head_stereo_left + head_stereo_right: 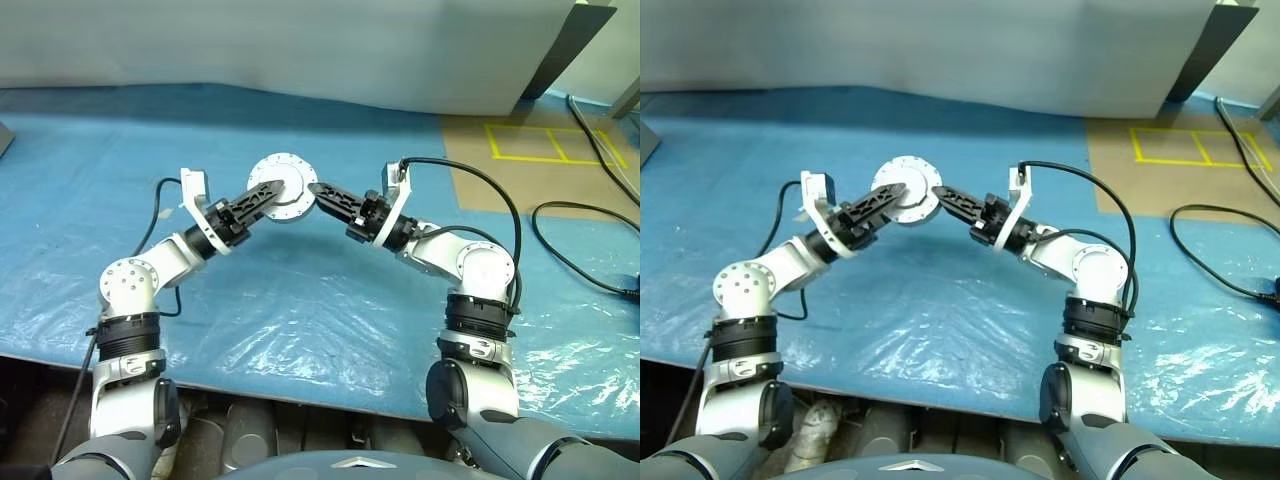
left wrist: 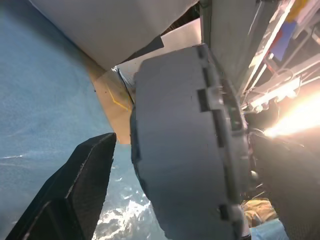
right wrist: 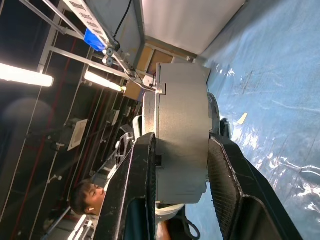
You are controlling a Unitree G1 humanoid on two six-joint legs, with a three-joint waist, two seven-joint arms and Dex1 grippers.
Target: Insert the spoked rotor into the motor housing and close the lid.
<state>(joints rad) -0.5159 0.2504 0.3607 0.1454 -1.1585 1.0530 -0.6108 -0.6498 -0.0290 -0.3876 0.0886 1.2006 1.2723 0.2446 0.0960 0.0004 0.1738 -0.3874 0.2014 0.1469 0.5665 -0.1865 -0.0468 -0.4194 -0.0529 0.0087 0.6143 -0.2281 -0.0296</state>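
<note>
Grippers meet above the blue plastic sheet (image 1: pixel 300 330), near the picture's centre. The right gripper (image 1: pixel 318 189), reaching in from 4 o'clock, clamps the grey motor housing (image 1: pixel 283 186) between its 2 black fingers (image 3: pixel 137 185), lid (image 3: pixel 150 107) seated on it. The left gripper (image 1: pixel 268 190), coming from 8 o'clock, stands wide apart around the housing. Farther off, at 2 to 3 o'clock, lie yellow floor markings (image 1: pixel 545 143).
</note>
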